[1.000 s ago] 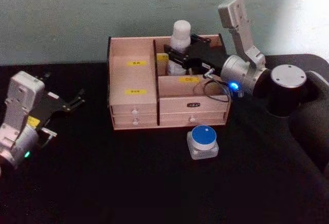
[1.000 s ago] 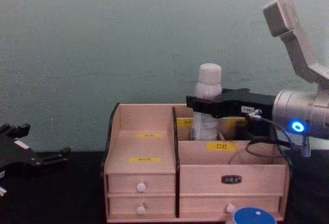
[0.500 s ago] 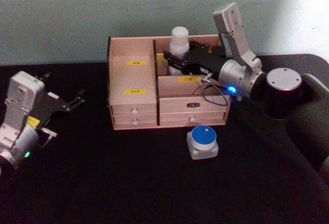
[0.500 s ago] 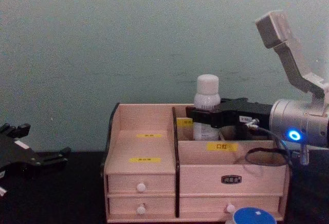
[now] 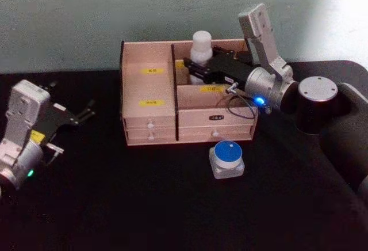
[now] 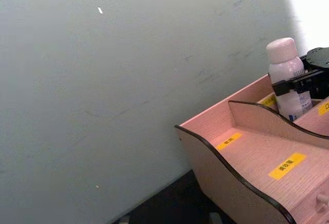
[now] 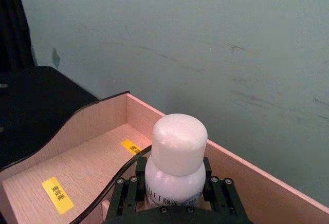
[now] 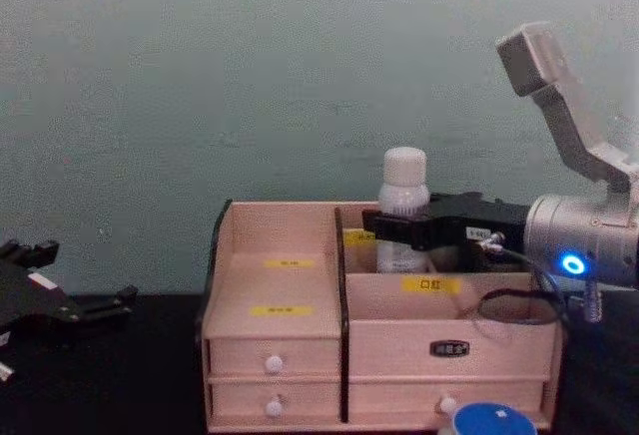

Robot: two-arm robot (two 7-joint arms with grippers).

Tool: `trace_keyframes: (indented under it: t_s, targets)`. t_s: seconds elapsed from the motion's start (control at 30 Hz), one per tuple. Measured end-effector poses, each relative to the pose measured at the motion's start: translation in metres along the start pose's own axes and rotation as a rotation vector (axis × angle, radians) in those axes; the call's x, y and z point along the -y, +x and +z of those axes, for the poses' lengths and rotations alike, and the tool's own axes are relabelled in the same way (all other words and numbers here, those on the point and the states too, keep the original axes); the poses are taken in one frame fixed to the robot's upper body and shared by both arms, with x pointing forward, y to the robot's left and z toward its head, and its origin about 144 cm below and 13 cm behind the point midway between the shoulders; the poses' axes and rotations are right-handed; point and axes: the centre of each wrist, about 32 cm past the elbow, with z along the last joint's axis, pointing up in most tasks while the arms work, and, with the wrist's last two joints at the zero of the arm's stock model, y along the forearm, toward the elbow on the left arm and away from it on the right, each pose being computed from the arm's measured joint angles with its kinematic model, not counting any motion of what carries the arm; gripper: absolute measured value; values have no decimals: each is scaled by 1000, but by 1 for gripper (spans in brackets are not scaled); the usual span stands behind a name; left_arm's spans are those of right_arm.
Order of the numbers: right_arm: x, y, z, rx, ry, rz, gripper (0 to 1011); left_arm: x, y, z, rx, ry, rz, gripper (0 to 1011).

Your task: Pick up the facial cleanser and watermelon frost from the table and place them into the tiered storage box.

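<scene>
The facial cleanser (image 5: 202, 41), a white bottle with a white cap, stands upright in the back right compartment of the tiered storage box (image 5: 149, 90). My right gripper (image 5: 198, 67) reaches over the box from the right and is shut on the bottle's body. From the chest, the facial cleanser (image 8: 404, 171) pokes up above the right gripper (image 8: 399, 227). In the right wrist view the black fingers (image 7: 126, 196) press both sides of the facial cleanser (image 7: 176, 157). The watermelon frost (image 5: 226, 158), a small clear box with a blue round lid, sits on the table before the drawers. My left gripper (image 5: 69, 98) is parked open at the far left.
A black cloth covers the table (image 5: 144, 205), with a green-grey wall close behind the storage box (image 8: 280, 285). The box's left stepped compartments (image 6: 257, 157) with yellow labels hold nothing. The right arm's dark elbow (image 5: 316, 104) hangs over the table's right side.
My right gripper has lowered the facial cleanser into the back right compartment; the bottle now sits lower than a second ago. The left arm has not moved.
</scene>
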Motion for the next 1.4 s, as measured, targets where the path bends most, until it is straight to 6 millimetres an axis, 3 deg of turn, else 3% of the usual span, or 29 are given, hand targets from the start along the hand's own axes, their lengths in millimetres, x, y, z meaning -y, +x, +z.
trace_keyframes:
  t_s: [0.53,1.07,1.4]
  targets:
    - [0,0,0,-2,1,0,1002,0,0,0,0,0,0,1001]
    - [11,-2,10,-4,51,16,1002,0,0,0,0,0,0,1001]
    - [45,-14,2,-37,29,46,1003,0,0,0,0,0,0,1001]
